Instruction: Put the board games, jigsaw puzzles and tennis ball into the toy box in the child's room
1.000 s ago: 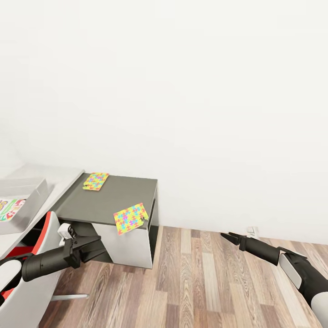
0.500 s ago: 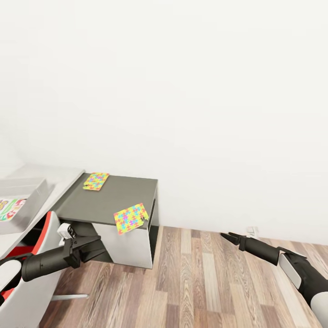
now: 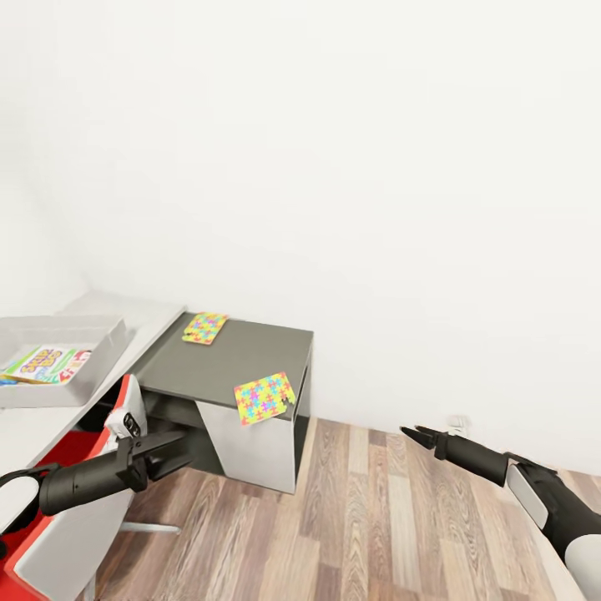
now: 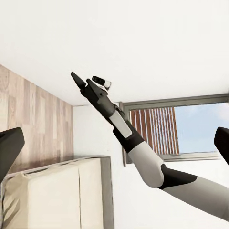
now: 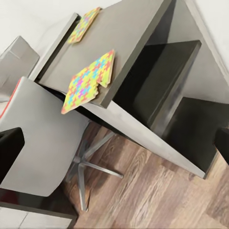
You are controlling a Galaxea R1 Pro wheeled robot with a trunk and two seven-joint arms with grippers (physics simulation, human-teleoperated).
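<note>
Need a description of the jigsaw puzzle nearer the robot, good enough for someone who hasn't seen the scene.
Start at the low dark grey cabinet top against the white wall. Two flat multicoloured jigsaw puzzle boards lie on it. The nearer jigsaw puzzle sits at the front edge and overhangs it, whereas the far jigsaw puzzle lies fully on top near the wall.

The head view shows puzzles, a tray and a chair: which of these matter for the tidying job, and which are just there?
Part of the job:
- two flat multicoloured jigsaw puzzles, one at the dark cabinet's front edge, one at its back
- shallow pale grey toy box
- colourful printed game box inside it

Just there:
- red and white swivel chair
- wood-plank floor
</note>
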